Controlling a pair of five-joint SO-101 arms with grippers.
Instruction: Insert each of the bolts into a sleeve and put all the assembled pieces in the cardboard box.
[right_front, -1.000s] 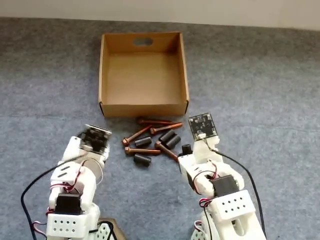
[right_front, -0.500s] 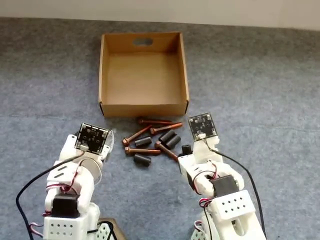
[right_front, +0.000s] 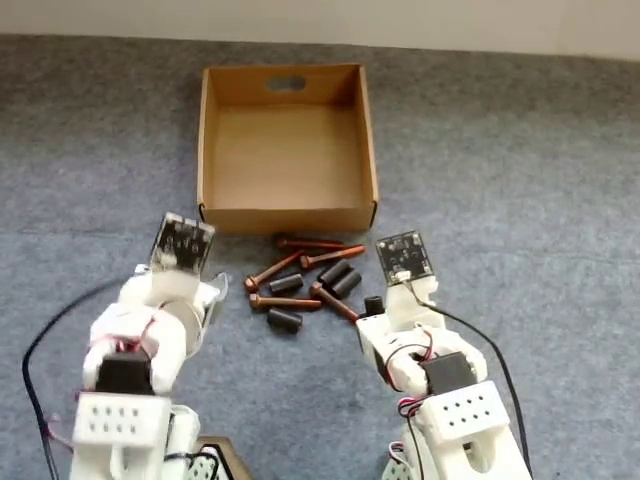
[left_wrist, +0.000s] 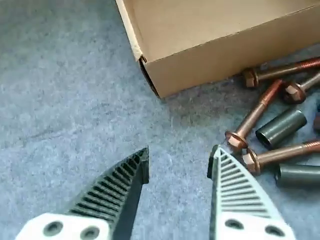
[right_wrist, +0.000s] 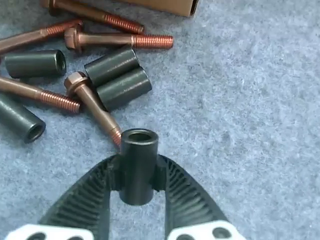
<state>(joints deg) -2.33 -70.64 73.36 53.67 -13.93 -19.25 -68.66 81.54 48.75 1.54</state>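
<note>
Over the table from up high, the cardboard box (right_front: 287, 215) sits at 12 o'clock of the bolts (right_front: 300, 242) and sleeves (right_front: 285, 321) heaped just beside it. Left wrist cam: left gripper (left_wrist: 177, 162) is partly open over carpet, holding nothing, near the bolts. Right wrist cam: right gripper (right_wrist: 139, 167) is clamped on one black sleeve (right_wrist: 138, 147).

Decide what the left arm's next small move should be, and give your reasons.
Probably shift the open left pincer sideways over the nearest bolt and close on its shaft. The right pincer holds a sleeve with its bore exposed, no bolt is inserted yet, and the cardboard box is empty.
</note>
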